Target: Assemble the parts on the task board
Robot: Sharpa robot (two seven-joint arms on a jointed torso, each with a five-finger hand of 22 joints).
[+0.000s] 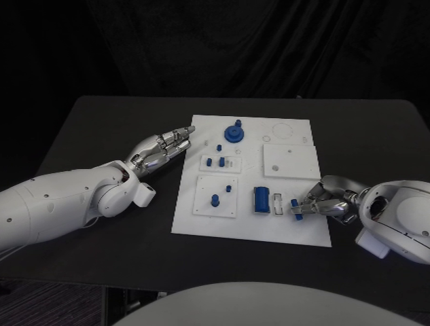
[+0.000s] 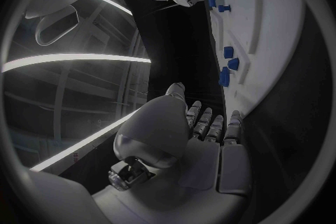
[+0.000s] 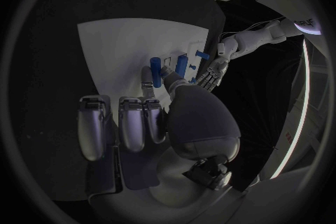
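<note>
The white task board [image 1: 285, 227] [image 2: 262, 28] [image 3: 115, 50] lies mid-table. A round blue part [image 1: 234, 132] stands at its far end, small blue pegs [image 1: 215, 200] in its left plates, and a long blue block [image 1: 261, 199] near the front. My right hand [image 1: 325, 202] [image 3: 157, 123] reaches over the board's near right edge. Its thumb and a finger pinch a small blue part [image 1: 296, 203] [image 3: 155, 71] well above the board, the other fingers curled. My left hand [image 1: 164, 146] [image 2: 189, 134] hovers flat beside the board's far left edge, fingers straight and holding nothing.
A raised square white plate [image 1: 289, 159] sits on the board's right half, with round holes [image 1: 284, 129] beyond it. Bare black table [image 1: 107, 129] surrounds the board, with dark curtain behind it.
</note>
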